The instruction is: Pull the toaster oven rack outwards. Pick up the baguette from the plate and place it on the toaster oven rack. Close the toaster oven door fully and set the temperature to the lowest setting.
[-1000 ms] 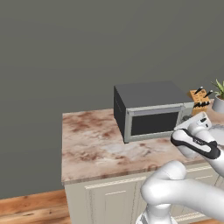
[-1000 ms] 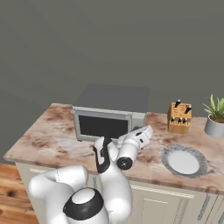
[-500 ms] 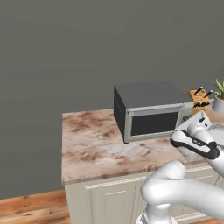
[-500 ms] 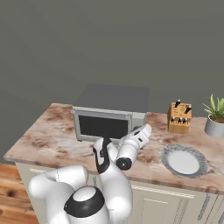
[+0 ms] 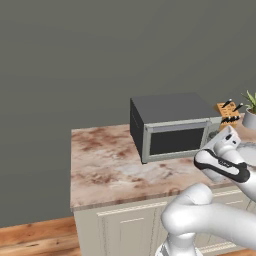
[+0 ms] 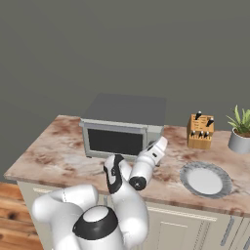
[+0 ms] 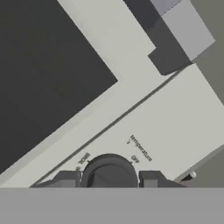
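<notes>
- The toaster oven [image 6: 124,126] stands on the marble worktop [image 5: 107,167], against the back wall, with its door [image 6: 114,141] shut flat.
- The temperature knob [image 7: 109,171], on the oven's silver right panel, sits between the tool [image 7: 109,178] fingertips, which are closed on it.
- The plate [image 6: 205,179] lies empty, right of the oven.
- A knife block [image 6: 200,132] and a potted plant [image 6: 239,130] stand behind the plate.
</notes>
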You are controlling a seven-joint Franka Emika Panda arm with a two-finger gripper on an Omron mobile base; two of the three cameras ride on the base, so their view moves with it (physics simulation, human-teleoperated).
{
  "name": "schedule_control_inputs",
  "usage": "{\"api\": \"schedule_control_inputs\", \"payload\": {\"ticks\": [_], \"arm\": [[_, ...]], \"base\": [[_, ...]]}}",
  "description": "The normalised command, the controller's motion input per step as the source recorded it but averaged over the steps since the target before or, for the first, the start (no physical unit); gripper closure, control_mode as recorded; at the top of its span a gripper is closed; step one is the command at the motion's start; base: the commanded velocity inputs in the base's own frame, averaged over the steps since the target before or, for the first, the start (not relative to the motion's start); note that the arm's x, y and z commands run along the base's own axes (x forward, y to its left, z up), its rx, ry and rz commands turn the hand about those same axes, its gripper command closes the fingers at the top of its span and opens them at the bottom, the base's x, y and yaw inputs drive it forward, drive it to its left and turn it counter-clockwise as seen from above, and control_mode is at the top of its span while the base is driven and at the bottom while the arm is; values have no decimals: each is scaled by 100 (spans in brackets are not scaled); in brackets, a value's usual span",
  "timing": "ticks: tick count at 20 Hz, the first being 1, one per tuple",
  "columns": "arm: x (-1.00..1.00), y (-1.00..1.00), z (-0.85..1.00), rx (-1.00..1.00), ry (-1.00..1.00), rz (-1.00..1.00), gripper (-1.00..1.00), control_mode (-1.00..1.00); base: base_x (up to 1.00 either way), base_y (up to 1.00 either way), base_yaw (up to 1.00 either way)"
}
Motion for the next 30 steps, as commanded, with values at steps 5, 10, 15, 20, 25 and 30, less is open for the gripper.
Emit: {"api": "schedule_control_inputs", "payload": {"ticks": [5, 10, 15, 20, 25, 30], "arm": [[0, 0, 0, -15, 0, 0, 100, -100], [0, 0, 0, -15, 0, 0, 100, -100], [0, 0, 0, -15, 0, 0, 100, -100], [0, 0, 0, -16, 0, 0, 100, -100], [0, 0, 0, -16, 0, 0, 100, -100], [0, 0, 0, -15, 0, 0, 100, -100]], "base": [[0, 0, 0], [0, 0, 0], [0, 0, 0], [0, 0, 0], [0, 0, 0], [0, 0, 0]]}}
